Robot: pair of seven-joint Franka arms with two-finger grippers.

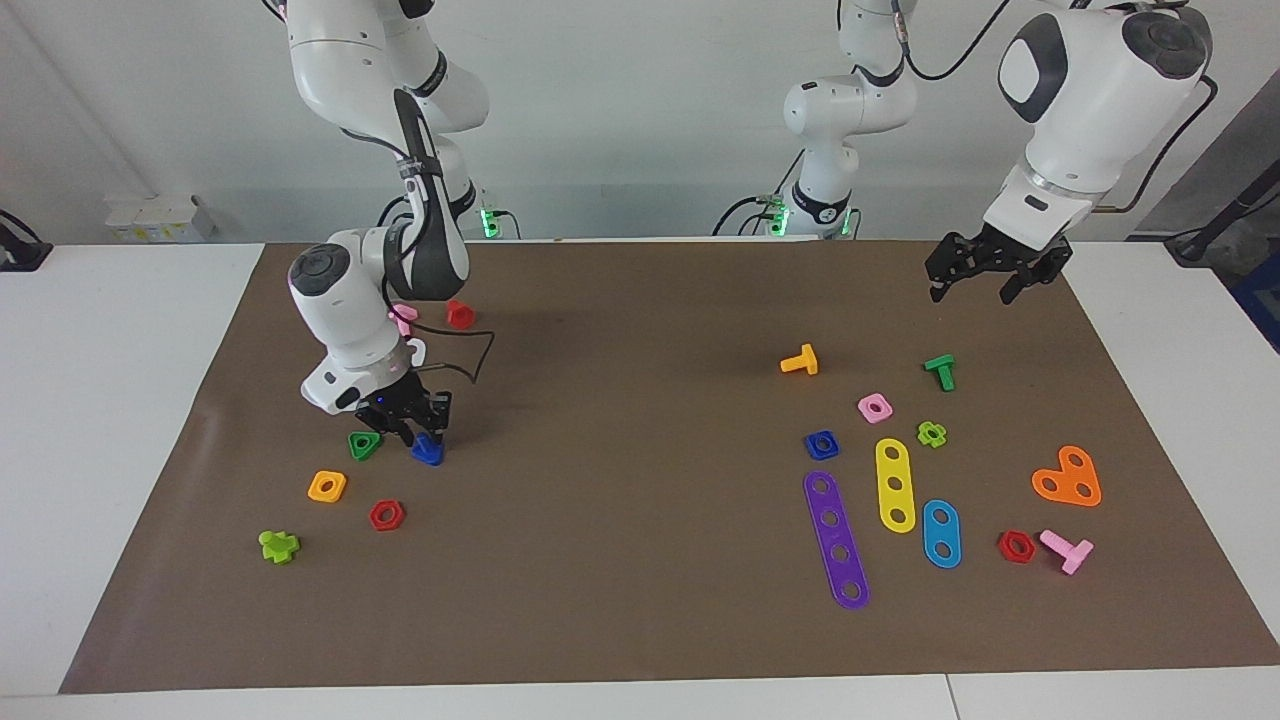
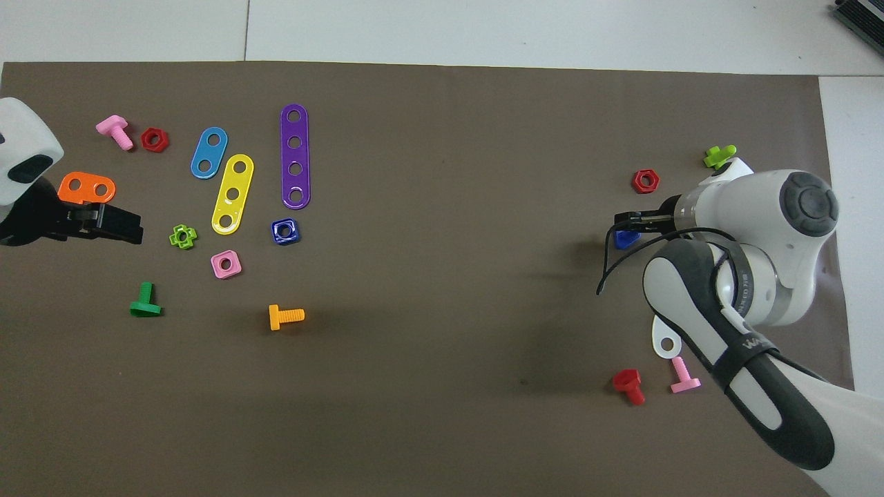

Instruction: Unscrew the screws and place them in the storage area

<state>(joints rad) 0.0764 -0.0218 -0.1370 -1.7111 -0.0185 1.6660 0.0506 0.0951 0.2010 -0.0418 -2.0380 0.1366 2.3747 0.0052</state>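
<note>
Brown paper mat (image 1: 640, 330): it covers most of the white table, and every toy piece lies on it.
Right gripper (image 1: 418, 425): it is down low at the right arm's end of the mat, right on top of the dark-blue bolt (image 1: 428, 450). Its fingers are opening.
Left gripper (image 1: 985, 280): it hangs in the air above the left arm's end of the mat, well apart from the dark-blue bolt. Its fingers are spread wide and hold nothing.
Purple strip (image 1: 836, 538): it lies flat, well apart from the dark-blue bolt, toward the left arm's end.
Green triangle nut (image 1: 364, 445): it sits just beside the dark-blue bolt.
Orange square nut (image 1: 327, 486): near the dark-blue bolt, farther from the robots.
Red hex nut (image 1: 386, 515): near the dark-blue bolt, farther from the robots.
Dark-blue bolt: it touches the mat among the loose nuts, under the right gripper.
</note>
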